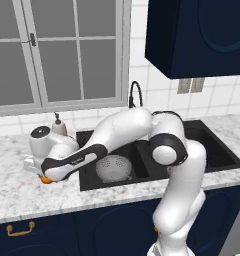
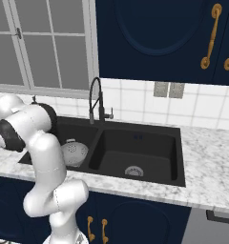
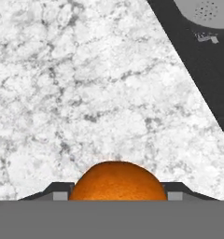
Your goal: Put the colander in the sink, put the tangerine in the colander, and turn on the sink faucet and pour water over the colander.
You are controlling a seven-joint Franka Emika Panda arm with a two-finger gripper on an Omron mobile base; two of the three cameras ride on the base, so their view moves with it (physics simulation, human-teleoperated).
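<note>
Claw: your claw (image 3: pixel 116 196) grips the tangerine (image 3: pixel 116 181) above the desk (image 3: pixel 76 93).
Around: colander (image 1: pixel 113 167) in sink (image 1: pixel 217 155) at 3 o'clock; soap bottle (image 1: pixel 58 126) at 12.

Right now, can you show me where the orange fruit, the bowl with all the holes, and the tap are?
tangerine (image 3: pixel 117 181): hand view, middle of its orange skin, between the finger tips.
colander (image 1: pixel 113 167): left base view, inside of its holed bowl, in the sink's left basin.
sink faucet (image 2: pixel 95 95): right base view, its arched spout.
</note>
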